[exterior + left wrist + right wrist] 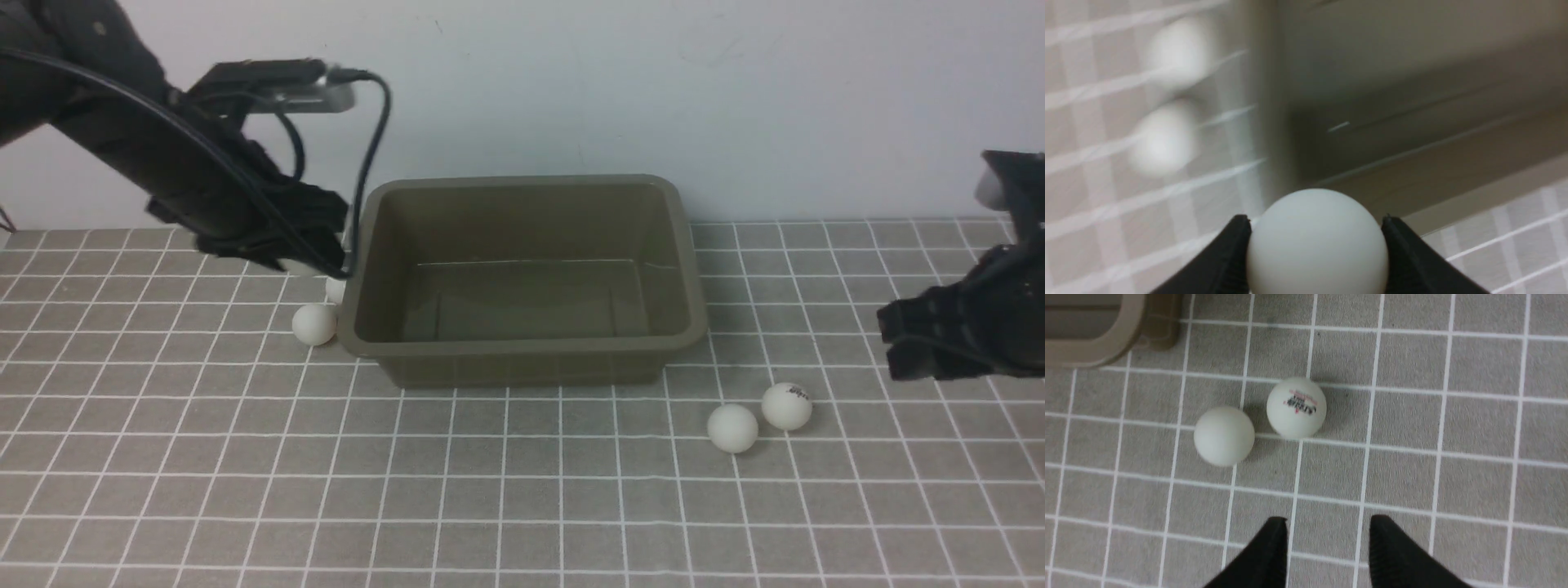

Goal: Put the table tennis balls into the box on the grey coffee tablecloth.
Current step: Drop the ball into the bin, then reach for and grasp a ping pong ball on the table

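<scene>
Table tennis balls, small, matte and white: where does each one sit?

One held ball (pixel 1316 245) is pinched in the left gripper (pixel 1316 218). Its black fingers (pixel 1229 257) are closed against the ball's two sides, up by the left rim of the olive-brown rectangular plastic box (pixel 522 349).

And the box itself?

Upright on the grey-brown tablecloth with the thin white grid (pixel 163 457), towards the far edge by the pale wall (pixel 735 98).

Any balls near that left side?

Two, on the cloth close beside the box's left wall: a near ball (pixel 314 324), and behind it a far ball (pixel 335 288), partly hidden under the arm. The left wrist view shows both only as blurs.

What about the right?

A plain ball (pixel 1224 435) and a logo ball (pixel 1296 408) with dark print lie just beside each other on the cloth, off the box's front right corner. They do not touch.

And the right gripper (pixel 1329 522)?

Its fingers are parted with only cloth showing between them. It hangs above the tablecloth near that pair, gripping nothing.
</scene>
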